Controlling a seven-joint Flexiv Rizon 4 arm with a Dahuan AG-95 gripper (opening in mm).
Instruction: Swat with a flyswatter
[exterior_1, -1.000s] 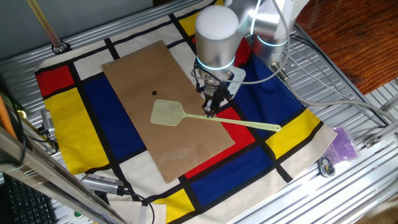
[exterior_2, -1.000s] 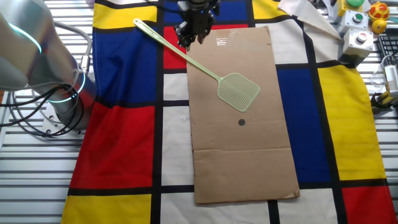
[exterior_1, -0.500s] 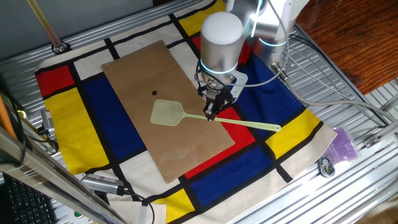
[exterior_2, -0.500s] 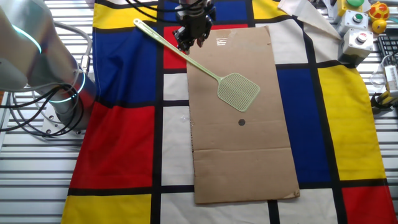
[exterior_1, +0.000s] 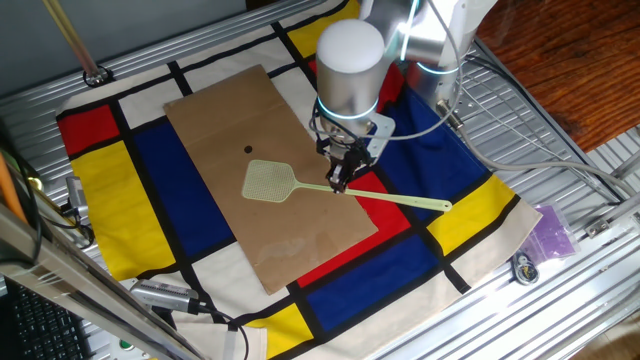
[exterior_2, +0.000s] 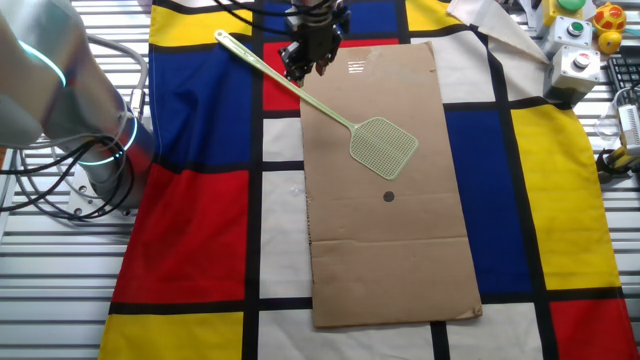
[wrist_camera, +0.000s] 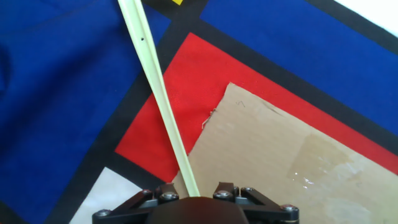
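Note:
The pale yellow-green flyswatter (exterior_1: 300, 185) lies flat. Its mesh head (exterior_2: 383, 146) rests on the brown cardboard sheet (exterior_2: 390, 230), and its long thin handle (wrist_camera: 158, 93) runs off the sheet's edge over a red square of the cloth. My gripper (exterior_1: 339, 182) hangs straight down over the middle of the handle, near the sheet's corner (exterior_2: 300, 68). In the hand view the handle passes between the two finger mounts, which stand well apart; the jaws are open and hover above it. The fingertips themselves are hidden below the hand.
A small dark spot (exterior_2: 389, 197) marks the cardboard beside the mesh head. A red, blue, yellow and white checked cloth (exterior_1: 110, 185) covers the table. Button boxes (exterior_2: 575, 60) stand at one corner, and cables (exterior_1: 520, 150) run beside the arm's base.
The hand has shifted only slightly over the handle and sits a little lower. The flyswatter has not moved.

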